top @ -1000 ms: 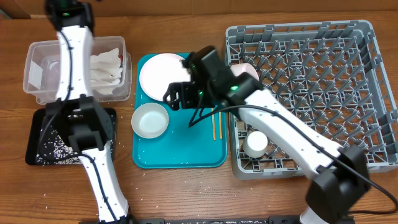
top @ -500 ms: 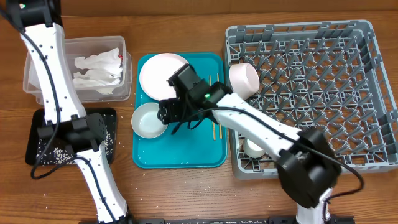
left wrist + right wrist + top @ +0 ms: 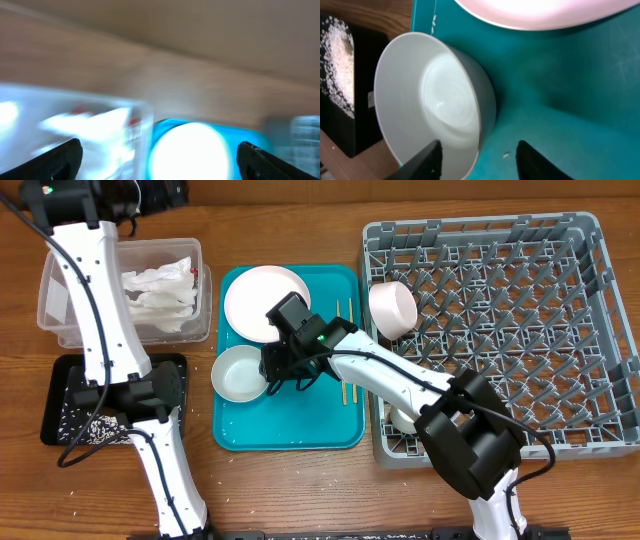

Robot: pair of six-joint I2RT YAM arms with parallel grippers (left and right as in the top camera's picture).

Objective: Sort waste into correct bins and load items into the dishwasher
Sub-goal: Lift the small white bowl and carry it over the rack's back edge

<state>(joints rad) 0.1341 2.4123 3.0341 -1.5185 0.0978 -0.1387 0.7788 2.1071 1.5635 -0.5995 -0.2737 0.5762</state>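
Observation:
A white bowl (image 3: 238,375) sits at the left of the teal tray (image 3: 300,430), below a small white plate (image 3: 255,300). My right gripper (image 3: 270,366) stands open astride the bowl's right rim (image 3: 482,112): one finger (image 3: 427,160) is over the inside, the other finger (image 3: 532,160) is outside, apart from the wall. Two chopsticks (image 3: 347,385) lie on the tray's right side. Crumpled napkins (image 3: 160,290) fill the clear tub (image 3: 60,320). Rice grains (image 3: 75,415) lie on the black tray (image 3: 60,380). My left gripper (image 3: 165,194) hangs open and empty at the far left.
The grey dish rack (image 3: 520,310) fills the right side, with a pale cup (image 3: 392,308) on its side at its left edge. A few grains dot the wood near the black tray. The left wrist view is motion-blurred.
My right gripper moved down to the bowl and its jaws narrowed around the rim. The left arm swung down, toward the tub.

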